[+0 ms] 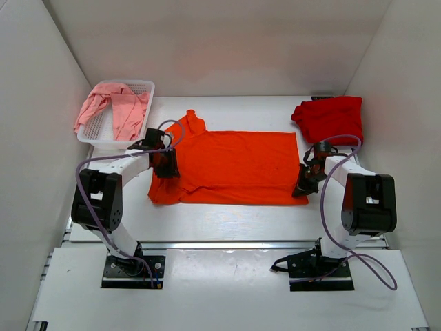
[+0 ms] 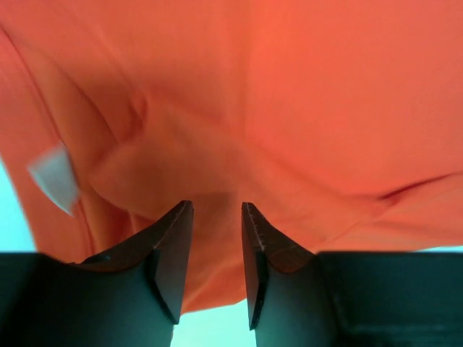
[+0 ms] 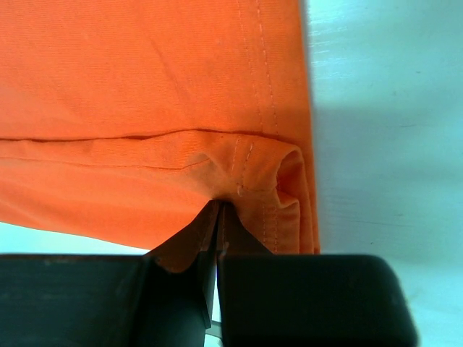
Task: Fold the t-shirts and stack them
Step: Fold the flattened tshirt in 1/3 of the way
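Closest to the left wrist lens, the left gripper (image 2: pixel 215 210) shows two dark wedge-shaped fingers standing apart with a clear gap and nothing pinched between them. Beyond them the orange t-shirt (image 2: pixel 289 108) fills the picture as soft, rumpled cloth, blurred, with a small white label (image 2: pixel 54 177) at one side. I cannot tell whether the fingertips touch the fabric. On the right wrist view, the right gripper (image 3: pixel 218 208) has its jaws pressed together on a puckered fold at the hem corner, where the double row of stitching shows plainly. The blocky black body cuts off whatever lies beneath it, and the smooth white table (image 3: pixel 383 108) runs off to the right. From overhead, I see the orange shirt spread flat across the middle of the table, its near edge doubled over in a long strip and one sleeve poking toward the far left. The left arm's wrist hides the cloth at the collar end. A red t-shirt (image 1: pixel 329 118) lies in a folded bundle at the far right, close by the orange one's corner. A pink t-shirt (image 1: pixel 114 110) is crumpled in the white mesh basket (image 1: pixel 143 88) at the far left, spilling over its rim.
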You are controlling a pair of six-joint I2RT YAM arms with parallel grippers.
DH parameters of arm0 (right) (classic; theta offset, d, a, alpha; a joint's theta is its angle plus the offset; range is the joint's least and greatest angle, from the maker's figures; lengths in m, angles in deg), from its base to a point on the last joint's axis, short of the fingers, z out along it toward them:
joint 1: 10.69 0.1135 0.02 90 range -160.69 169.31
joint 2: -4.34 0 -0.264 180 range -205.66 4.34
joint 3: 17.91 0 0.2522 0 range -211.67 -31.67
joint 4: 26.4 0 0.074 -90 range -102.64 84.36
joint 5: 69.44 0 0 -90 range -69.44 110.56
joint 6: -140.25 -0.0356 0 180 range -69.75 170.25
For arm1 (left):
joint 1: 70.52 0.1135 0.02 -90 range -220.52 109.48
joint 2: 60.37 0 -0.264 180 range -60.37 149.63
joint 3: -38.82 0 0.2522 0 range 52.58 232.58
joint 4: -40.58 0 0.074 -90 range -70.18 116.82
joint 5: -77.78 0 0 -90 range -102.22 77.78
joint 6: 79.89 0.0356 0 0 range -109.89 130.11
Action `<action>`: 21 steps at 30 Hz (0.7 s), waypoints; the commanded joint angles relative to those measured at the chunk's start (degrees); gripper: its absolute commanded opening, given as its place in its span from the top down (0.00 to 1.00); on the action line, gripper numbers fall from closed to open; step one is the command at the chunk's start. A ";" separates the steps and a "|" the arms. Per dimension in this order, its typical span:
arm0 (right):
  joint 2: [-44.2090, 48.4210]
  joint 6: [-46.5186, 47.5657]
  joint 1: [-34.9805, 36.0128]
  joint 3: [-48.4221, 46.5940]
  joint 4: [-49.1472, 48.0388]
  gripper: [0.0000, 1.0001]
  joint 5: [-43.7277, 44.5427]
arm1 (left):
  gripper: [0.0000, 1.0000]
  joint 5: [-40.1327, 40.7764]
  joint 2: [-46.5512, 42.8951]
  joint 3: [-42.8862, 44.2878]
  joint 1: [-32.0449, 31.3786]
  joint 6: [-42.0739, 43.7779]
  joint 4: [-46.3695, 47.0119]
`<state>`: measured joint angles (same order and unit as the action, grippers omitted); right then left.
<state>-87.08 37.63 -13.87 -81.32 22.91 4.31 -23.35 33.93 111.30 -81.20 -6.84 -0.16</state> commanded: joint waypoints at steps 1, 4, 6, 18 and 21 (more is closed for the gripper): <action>-0.69 2.51 0.72 -0.36 2.15 1.00 2.80 | 0.56 4.19 -0.69 -1.94 -2.15 2.18 -3.95; 0.45 2.87 0.19 -0.01 3.81 1.00 2.98 | 0.56 6.39 -2.45 -3.78 -3.30 3.06 -5.36; 0.89 2.96 0.19 0.43 4.35 1.00 3.33 | 0.57 6.92 -2.98 -4.31 -3.39 3.59 -6.59; 2.29 5.94 -1.21 5.52 5.93 1.00 2.45 | 0.61 7.44 -6.93 -10.46 -6.28 6.05 -10.02; 3.79 5.59 -1.04 7.37 6.02 1.00 3.24 | 0.62 6.92 -9.22 -11.25 -6.63 6.75 -11.68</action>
<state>-83.64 41.28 -14.63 -77.51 25.60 3.57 -16.93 28.47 101.22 -87.03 -1.46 -8.95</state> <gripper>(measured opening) 0.000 0.385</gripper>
